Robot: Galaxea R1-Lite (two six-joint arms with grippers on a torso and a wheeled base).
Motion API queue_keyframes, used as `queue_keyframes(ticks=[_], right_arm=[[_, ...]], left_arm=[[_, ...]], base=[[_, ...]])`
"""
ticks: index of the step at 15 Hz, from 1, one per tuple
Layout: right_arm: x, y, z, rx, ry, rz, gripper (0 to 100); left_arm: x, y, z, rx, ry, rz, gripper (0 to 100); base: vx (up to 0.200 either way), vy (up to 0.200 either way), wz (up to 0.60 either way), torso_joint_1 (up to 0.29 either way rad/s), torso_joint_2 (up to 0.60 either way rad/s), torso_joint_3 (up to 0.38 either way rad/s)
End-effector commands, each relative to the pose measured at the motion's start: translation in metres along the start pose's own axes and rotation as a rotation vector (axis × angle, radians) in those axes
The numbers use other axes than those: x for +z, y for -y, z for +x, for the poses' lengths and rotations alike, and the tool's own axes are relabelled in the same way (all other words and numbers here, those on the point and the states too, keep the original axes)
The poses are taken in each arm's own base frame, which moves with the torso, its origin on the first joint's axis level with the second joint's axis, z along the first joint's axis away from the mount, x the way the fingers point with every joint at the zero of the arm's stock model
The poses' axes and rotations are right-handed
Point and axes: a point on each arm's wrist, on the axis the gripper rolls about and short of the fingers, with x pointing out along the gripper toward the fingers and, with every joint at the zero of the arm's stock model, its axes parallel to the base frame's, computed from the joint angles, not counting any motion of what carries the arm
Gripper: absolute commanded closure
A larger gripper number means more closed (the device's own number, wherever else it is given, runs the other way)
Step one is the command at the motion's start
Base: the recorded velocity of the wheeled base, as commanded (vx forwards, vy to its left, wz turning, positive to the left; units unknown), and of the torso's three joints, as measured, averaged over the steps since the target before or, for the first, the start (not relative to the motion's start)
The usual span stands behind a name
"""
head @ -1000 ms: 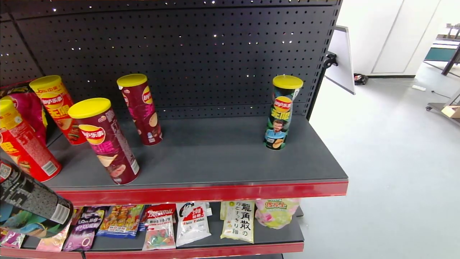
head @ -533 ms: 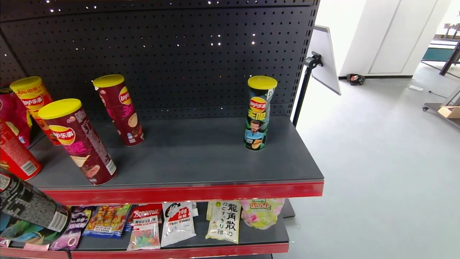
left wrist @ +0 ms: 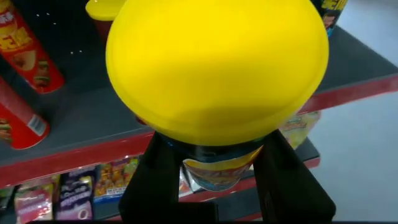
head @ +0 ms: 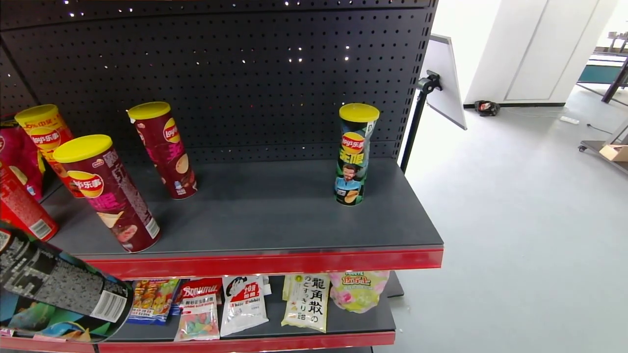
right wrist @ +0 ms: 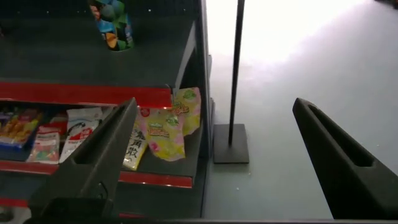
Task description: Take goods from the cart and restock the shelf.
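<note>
A black chip can (head: 59, 294) with a barcode label lies tilted at the lower left of the head view, in front of the red shelf edge. My left gripper (left wrist: 217, 168) is shut on it, with the can's yellow lid (left wrist: 217, 68) facing the wrist camera. On the dark upper shelf board (head: 274, 211) stand a green-and-black can (head: 354, 154), two maroon cans (head: 105, 191) (head: 164, 147) and red cans (head: 41, 142) at the left. My right gripper (right wrist: 216, 106) is open and holds nothing, low beside the shelf's right end.
Snack bags (head: 255, 304) line the lower shelf. The upper board is bare between the maroon cans and the green-and-black can. A white board on a pole (head: 444, 78) stands by the shelf's right end, with open grey floor (head: 530, 220) beyond.
The head camera swung right at first, shifting the whole shelf left. Since then the held black can has come up and to the right, reaching farther into view.
</note>
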Motion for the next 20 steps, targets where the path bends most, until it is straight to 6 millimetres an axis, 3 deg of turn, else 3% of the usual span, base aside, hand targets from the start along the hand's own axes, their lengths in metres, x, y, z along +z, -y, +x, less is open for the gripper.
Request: queue_keyframes(ticks=[1,2,3,4,7,11,16,20], right_arm=[[0.027,-0.001,0.064,0.138,-0.133,0.007,0],[0.029,-0.001,0.075,0.167,-0.135,0.006,0],[0.032,-0.003,0.107,0.224,-0.14,0.006,0],[0.032,-0.003,0.124,0.263,-0.143,0.009,0],[0.027,-0.005,0.164,0.381,-0.166,0.021,0],[0.028,-0.007,0.234,0.513,-0.095,0.008,0],[0.032,-0.017,0.298,0.642,-0.064,-0.046,0],[0.028,-0.037,0.331,0.743,-0.045,-0.093,0]], left_arm=[[0.004,-0.003,0.022,-0.048,-0.071,-0.034,100],[0.004,-0.004,0.025,-0.049,-0.085,-0.027,100],[0.003,-0.005,0.036,-0.069,-0.127,-0.015,100],[0.004,-0.004,0.042,-0.112,-0.146,-0.026,100],[0.0,-0.003,0.049,-0.153,-0.179,-0.024,100],[0.0,0.001,0.056,-0.217,-0.206,-0.014,100],[-0.006,0.004,0.058,-0.263,-0.234,-0.012,100],[-0.006,0.004,0.063,-0.252,-0.253,-0.012,100]], base=[[0.0,0.0,0.0,0.0,0.0,0.0],[0.0,0.0,0.0,0.0,0.0,0.0],[0.0,0.0,0.0,0.0,0.0,0.0],[0.0,0.0,0.0,0.0,0.0,0.0],[0.0,0.0,0.0,0.0,0.0,0.0],[0.0,0.0,0.0,0.0,0.0,0.0],[0.0,0.0,0.0,0.0,0.0,0.0],[0.0,0.0,0.0,0.0,0.0,0.0]])
